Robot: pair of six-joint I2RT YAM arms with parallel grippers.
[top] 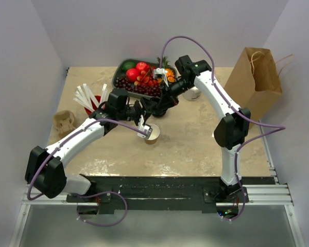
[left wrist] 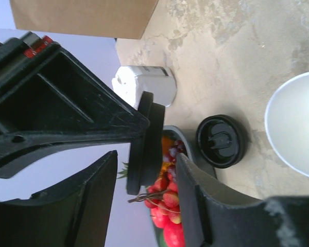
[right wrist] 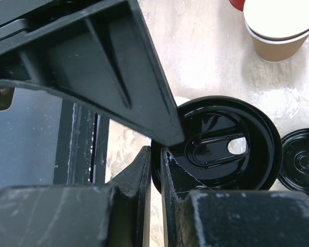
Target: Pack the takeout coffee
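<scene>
Right pincer [right wrist: 155, 164] was clamped tight on the rim of the black lid [right wrist: 221, 144]. It was an edge-on grip, so the flat face stayed free, prob so the other arm could take it. Left pincer [left wrist: 146, 164] sat w/ jaws apart either side of that same lid. There was a gap on both sides and it wasn't touching afaict. Looked like a handover or re-grip to me.

The lid hung in the air just on the near side of the fruit tray [top: 115, 80]. Glossy moulded plastic, round, raised ring + an oval sip recess. The thin lip is easy to pinch but prob slippery.

Takeout coffee cup [top: 152, 133] stood upright and uncovered on the table [top: 195, 149], further to the near side of the tray and just beside the left pincer. Tapered brown kraft paper, white inside. Light & squashy imo, which would explain leaving it standing on its own instead of squeezing it.

A 2nd lid [left wrist: 221, 141] lay flat close to the tray's near edge. Paper bag [top: 257, 74] stood upright well off to the tray's right: matte, creased, thin loop handles.
</scene>
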